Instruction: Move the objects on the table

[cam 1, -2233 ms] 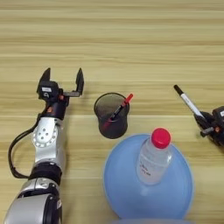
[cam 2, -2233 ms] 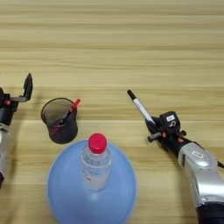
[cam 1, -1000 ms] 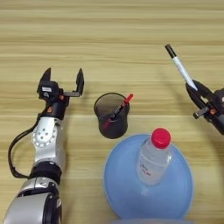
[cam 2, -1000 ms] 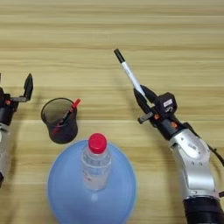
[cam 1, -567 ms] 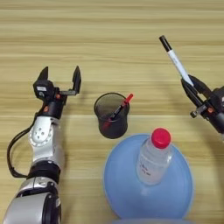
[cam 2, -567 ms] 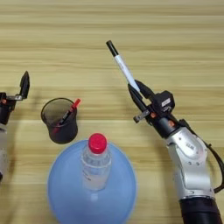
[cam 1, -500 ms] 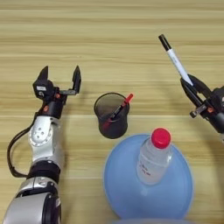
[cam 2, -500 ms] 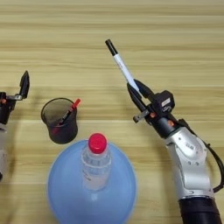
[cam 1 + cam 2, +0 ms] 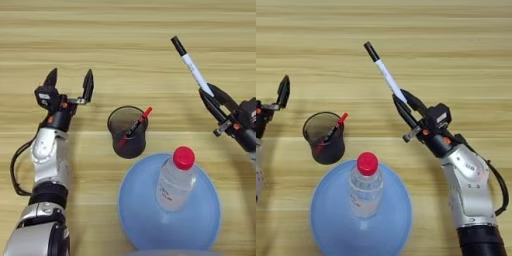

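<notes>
My right gripper (image 9: 405,105) is shut on the lower end of a white-barrelled marker (image 9: 385,73) with a black cap, held off the table and pointing up and to the left. The same marker (image 9: 191,68) shows at the upper right of the left eye view, right of the cup. A thin dark pen with a red cap (image 9: 133,128) stands slanted inside a dark translucent cup (image 9: 128,131) at the middle of the table (image 9: 125,30). My left gripper (image 9: 69,85) stands open to the left of the cup, holding nothing.
A clear bottle with a red cap (image 9: 175,177) stands on a blue round plate (image 9: 140,220) at the front, just below the cup. The light wooden planks stretch across the back.
My right gripper has carried the marker off the table, up and to the left toward the cup. The left gripper has shifted slightly left and stays open.
</notes>
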Robot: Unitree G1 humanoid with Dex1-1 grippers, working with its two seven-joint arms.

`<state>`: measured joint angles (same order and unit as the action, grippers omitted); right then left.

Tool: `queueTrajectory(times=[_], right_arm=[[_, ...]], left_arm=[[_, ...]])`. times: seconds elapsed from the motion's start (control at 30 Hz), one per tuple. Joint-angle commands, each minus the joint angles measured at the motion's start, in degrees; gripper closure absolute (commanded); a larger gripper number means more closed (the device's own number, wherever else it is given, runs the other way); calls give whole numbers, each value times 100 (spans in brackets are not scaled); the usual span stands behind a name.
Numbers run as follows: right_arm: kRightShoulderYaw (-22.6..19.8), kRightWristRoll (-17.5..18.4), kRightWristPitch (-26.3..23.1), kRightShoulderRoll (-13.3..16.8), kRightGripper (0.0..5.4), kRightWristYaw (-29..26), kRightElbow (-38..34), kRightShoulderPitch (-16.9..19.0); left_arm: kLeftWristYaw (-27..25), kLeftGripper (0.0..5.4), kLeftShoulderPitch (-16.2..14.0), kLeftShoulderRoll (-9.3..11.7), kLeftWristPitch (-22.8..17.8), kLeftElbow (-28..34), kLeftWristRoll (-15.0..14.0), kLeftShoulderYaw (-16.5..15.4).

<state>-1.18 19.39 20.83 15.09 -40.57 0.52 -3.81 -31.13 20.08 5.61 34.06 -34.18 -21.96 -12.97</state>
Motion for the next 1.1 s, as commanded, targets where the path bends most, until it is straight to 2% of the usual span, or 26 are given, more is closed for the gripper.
queueTrajectory(times=[0.03, 0.3, 0.5, 0.57, 0.87, 1.1], right_arm=[[28, 38, -22, 57, 464, -63, -114, 13], [132, 74, -93, 90, 464, -128, -315, 9], [211, 96, -155, 95, 464, -168, -509, -8], [238, 122, -172, 97, 464, -184, -580, -7], [406, 202, -261, 92, 464, -254, -870, -31], [492, 233, -281, 104, 464, -318, -961, -19]], left_arm=[[-326, 0, -227, -25, -415, 638, -289, 151], [-609, 0, -388, 115, -1059, 1710, -498, 359], [-907, 0, -426, 179, -1762, 2276, -934, 405], [-1153, 0, -454, 226, -2102, 2424, -1154, 470], [-2110, 0, -427, 384, -3470, 2681, -1929, 649], [-2379, 0, -414, 274, -4205, 2813, -2373, 607]])
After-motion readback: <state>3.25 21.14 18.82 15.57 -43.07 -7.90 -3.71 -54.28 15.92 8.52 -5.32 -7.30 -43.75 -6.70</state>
